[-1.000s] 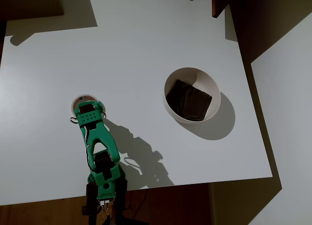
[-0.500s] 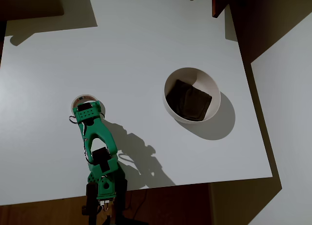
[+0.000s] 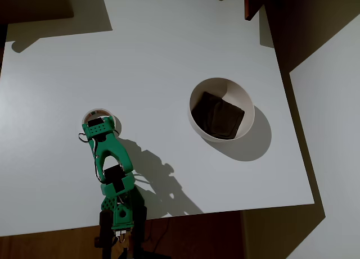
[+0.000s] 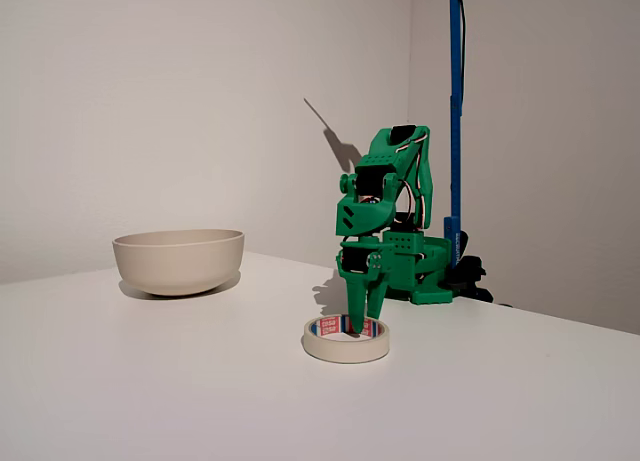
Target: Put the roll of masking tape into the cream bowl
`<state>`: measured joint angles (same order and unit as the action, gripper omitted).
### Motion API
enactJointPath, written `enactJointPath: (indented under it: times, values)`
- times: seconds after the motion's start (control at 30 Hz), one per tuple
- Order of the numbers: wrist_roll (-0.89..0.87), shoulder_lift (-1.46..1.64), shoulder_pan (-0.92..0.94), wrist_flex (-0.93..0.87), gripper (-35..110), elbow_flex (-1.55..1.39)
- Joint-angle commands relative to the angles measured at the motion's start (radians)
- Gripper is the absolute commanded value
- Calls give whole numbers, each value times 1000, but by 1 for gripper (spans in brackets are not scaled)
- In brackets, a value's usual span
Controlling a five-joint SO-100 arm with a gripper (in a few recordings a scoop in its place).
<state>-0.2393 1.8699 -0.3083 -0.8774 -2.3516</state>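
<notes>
Overhead view: a green arm reaches from the near table edge toward the picture's left. Its gripper [image 3: 97, 124] sits directly over the tape [image 3: 99, 114], a pale ring lying flat on the white table [image 3: 169, 40]. Only the far arc of the ring shows past the gripper head. The cream bowl [image 3: 249, 106] stands well apart to the right, upright, and a dark brown folded item [image 3: 218, 117] lies inside it, covering much of the floor. The table between tape and bowl is bare, apart from the arm's long shadow. From above, I cannot tell how far the fingers are spread.

Fixed view, low at table height: the gripper [image 4: 362, 319] points straight down, its two fingers slightly parted. The tips reach down at the back of the tape [image 4: 346, 340]: one dips into the hole, the other seems to stand behind the far wall. Nothing is clamped yet, and the ring lies flat on the table [image 4: 150, 401]. The bowl [image 4: 179, 260] stands off to the left, farther back.

The step in hand looks like the grasp. To do it well, one finger should stay inside the hole and the other outside the wall, low enough to pinch it squarely before lifting. The carry needs height to clear the bowl's rim. The folded item may leave the ring resting tilted.
</notes>
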Motion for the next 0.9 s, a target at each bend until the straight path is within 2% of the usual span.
enactJointPath:
  times: [0.0, 0.2, 0.47, 0.87]
  values:
    - [-17, 23, -11, -9, 10, 54]
    - [-17, 21, -12, -15, 7, 52]
    - [-26, 20, -21, -17, -8, 52]
    - [-20, 26, -31, -9, -8, 52]
